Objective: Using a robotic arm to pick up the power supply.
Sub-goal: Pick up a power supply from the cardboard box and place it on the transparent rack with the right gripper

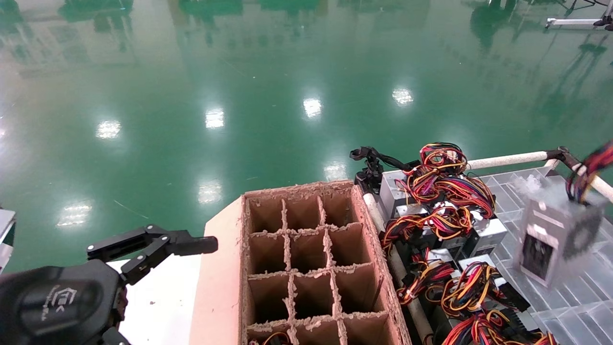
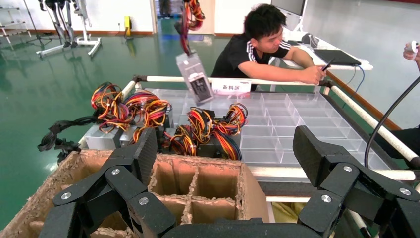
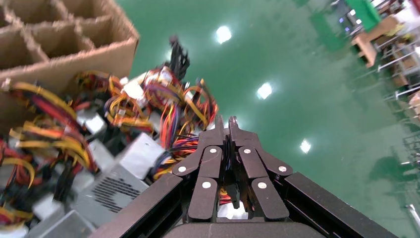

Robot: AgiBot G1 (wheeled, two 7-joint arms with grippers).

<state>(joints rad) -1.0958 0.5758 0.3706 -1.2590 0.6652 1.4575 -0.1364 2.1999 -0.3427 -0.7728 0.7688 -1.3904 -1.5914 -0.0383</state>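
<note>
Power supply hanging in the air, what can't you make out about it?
Head view: the power supply is motion-blurred; its wires run off the right edge, hiding the grip.
Left wrist view: the top edge cuts off its wires.
Right wrist view: the right hand is shut on wires; its links hide the box.
The left hand is parked open.

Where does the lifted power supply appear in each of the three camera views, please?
Head view: the power supply hangs blurred at far right, over the clear tray.
Left wrist view: it dangles by its wires beside the seated man.
Right wrist view: mostly hidden beneath the shut right gripper.
Shared landmark: the cardboard divider box.
</note>
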